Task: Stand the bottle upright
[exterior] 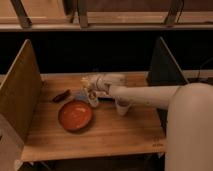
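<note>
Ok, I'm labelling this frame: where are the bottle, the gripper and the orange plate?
bottle [93, 98], camera view, on its body.
gripper [90, 86], camera view, at its fingertips above the bottle.
orange plate [75, 114], camera view, on its centre.
</note>
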Robot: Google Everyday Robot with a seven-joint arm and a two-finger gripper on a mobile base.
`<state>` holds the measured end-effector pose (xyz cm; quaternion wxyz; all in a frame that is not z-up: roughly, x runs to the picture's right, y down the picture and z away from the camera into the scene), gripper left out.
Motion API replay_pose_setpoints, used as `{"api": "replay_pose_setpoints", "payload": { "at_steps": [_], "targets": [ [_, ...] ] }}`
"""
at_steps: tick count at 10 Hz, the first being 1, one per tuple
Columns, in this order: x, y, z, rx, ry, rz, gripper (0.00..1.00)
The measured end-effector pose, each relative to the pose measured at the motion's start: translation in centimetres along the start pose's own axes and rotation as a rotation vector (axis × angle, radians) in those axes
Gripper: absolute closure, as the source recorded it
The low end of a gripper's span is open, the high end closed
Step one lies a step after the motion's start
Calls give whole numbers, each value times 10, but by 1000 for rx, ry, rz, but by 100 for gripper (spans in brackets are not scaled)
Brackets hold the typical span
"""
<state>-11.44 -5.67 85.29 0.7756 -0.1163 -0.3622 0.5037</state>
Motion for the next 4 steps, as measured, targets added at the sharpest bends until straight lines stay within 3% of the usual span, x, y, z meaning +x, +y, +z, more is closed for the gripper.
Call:
{"api": "replay_pose_setpoints", "payload": {
  "at_steps": [4],
  "targets": [
    [-3, -1, -3, 3, -7, -13, 100]
  ]
}}
